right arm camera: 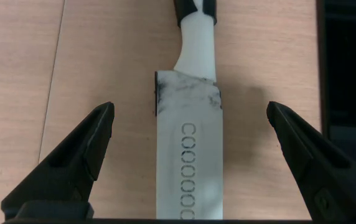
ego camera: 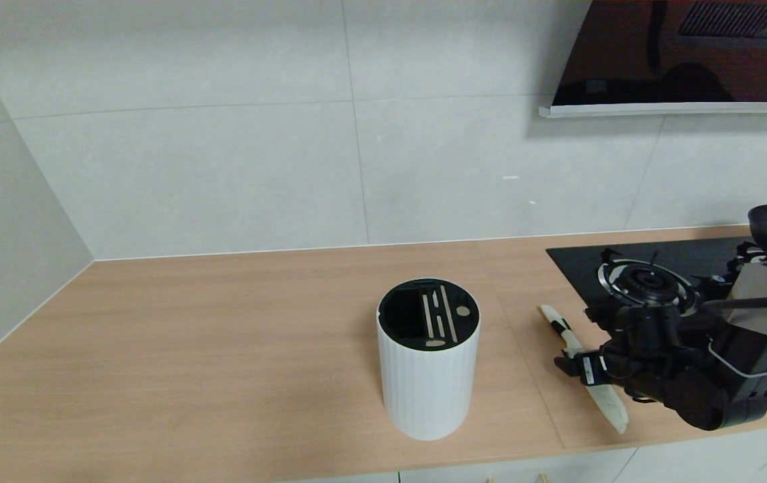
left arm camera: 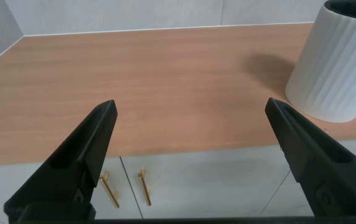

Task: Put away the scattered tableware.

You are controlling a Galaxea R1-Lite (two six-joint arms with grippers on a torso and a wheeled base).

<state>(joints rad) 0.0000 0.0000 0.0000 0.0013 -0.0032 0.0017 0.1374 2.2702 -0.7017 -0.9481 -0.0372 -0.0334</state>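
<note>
A white knife [ego camera: 610, 402] lies flat on the wooden counter [ego camera: 222, 349], just beside the black edge of the stove [ego camera: 645, 282]. Its black-and-white handle points toward the tiled wall and its blade toward the front edge of the counter. In the right wrist view the blade [right arm camera: 187, 155] shows a row of small oval holes and a dark smudged patch near the handle.

The right gripper [ego camera: 584, 342] hangs directly over the knife with its fingers spread wide. One finger [right arm camera: 91, 155] sits on each side of the blade, clear of it, and they hold nothing.

A white ribbed holder [ego camera: 428, 376] with a black slotted top stands upright on the counter, well apart from the knife on its left. The left gripper [left arm camera: 190, 109] is also wide open and empty. It points level toward the counter from in front, with the holder [left arm camera: 333, 62] well beyond its fingers to the right and brass cabinet handles [left arm camera: 109, 190] below.
</note>
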